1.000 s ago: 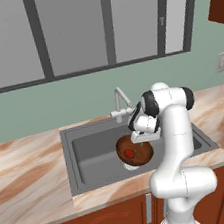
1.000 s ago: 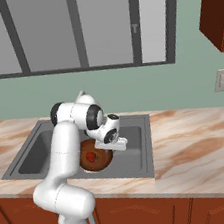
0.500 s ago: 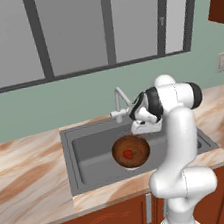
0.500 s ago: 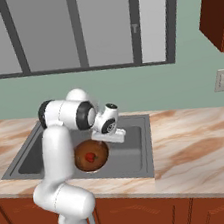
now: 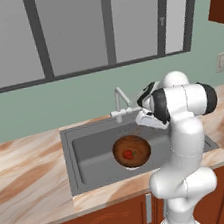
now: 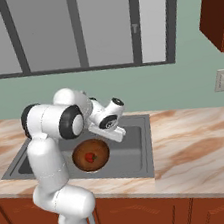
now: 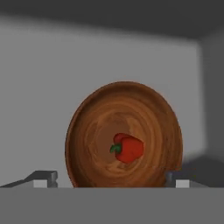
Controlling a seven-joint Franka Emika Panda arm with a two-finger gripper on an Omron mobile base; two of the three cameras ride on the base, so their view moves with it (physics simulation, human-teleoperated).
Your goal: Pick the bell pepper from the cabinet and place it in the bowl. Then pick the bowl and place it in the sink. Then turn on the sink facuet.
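Bowl (image 5: 131, 151) with pepper (image 7: 127, 148) sat in sink (image 5: 85, 158); gripper (image 7: 111, 178), fingers apart, should approach faucet (image 5: 120, 103) lever squarely.

White arm bent over near the middle of both base views, gripper (image 7: 112, 181) wide open, finger tips low in the hand view, holding nothing

The end effector (image 5: 144, 120) has released the bowl (image 5: 132, 151) and risen clear of it, moving from low over the sink basin at frame centre toward the upper right; its jaws have spread wide.
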